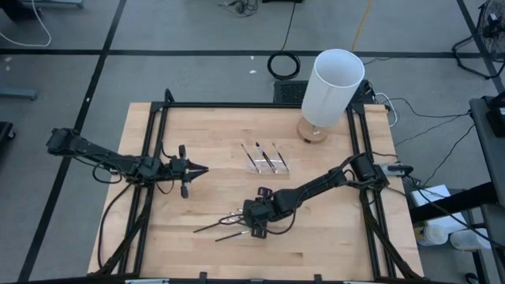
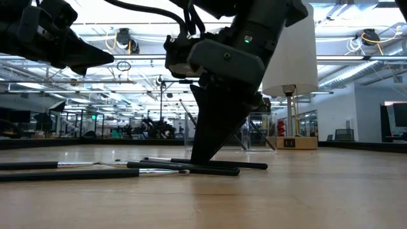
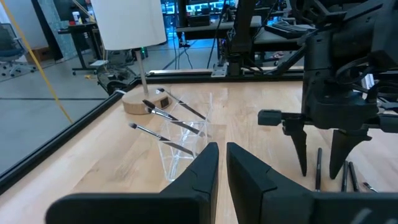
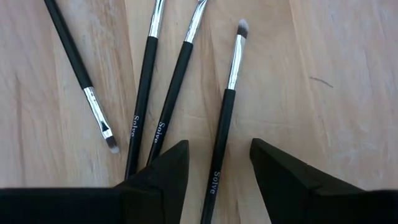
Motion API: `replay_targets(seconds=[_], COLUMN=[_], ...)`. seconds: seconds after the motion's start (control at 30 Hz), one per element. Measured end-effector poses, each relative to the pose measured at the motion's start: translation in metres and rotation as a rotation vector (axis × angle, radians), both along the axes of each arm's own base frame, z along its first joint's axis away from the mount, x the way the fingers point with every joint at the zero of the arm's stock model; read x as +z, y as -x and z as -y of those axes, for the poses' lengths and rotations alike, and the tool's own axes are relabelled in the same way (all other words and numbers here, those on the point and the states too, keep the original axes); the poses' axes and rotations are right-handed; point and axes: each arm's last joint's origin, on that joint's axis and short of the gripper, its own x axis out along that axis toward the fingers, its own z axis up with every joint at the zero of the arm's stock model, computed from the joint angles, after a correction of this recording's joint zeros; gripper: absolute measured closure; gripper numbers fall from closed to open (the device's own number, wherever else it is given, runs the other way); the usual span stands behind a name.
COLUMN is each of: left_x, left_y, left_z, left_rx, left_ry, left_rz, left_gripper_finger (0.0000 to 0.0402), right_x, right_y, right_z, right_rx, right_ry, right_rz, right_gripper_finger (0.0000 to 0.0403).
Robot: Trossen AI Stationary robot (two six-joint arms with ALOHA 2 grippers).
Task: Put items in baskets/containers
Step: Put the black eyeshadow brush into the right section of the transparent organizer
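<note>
My right gripper (image 4: pixel 217 171) is open, down at the counter (image 1: pixel 197 134), straddling one brush (image 4: pixel 225 118); its long axis runs between my fingers. Tray (image 1: pixel 266 160) lies beyond, toward the lamp (image 1: pixel 330 91). Left gripper (image 1: pixel 201 168) closed, idle.

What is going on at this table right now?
The right gripper is down over a loose cluster of brushes on the wooden table, open, with one brush lying between its fingers, not yet gripped. Three brushes already rest in the clear tray beside the white cylinder. The left gripper waits at the table's left side, shut and empty.
</note>
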Motion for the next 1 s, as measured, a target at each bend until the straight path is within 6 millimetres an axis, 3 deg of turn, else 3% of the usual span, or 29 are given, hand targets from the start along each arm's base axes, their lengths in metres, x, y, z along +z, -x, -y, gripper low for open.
replay_targets(seconds=[1.0], left_x=[-0.0001], left_y=[0.0], left_z=[0.0], left_rx=[0.0], left_ry=[0.0], left_rz=[-0.001], left_gripper_finger=[0.036], right_x=[-0.0031], right_y=[0.0038], right_z=[-0.0085], right_rx=[0.006], right_ry=[0.063], right_rz=[0.03], right_gripper_finger=[0.0239])
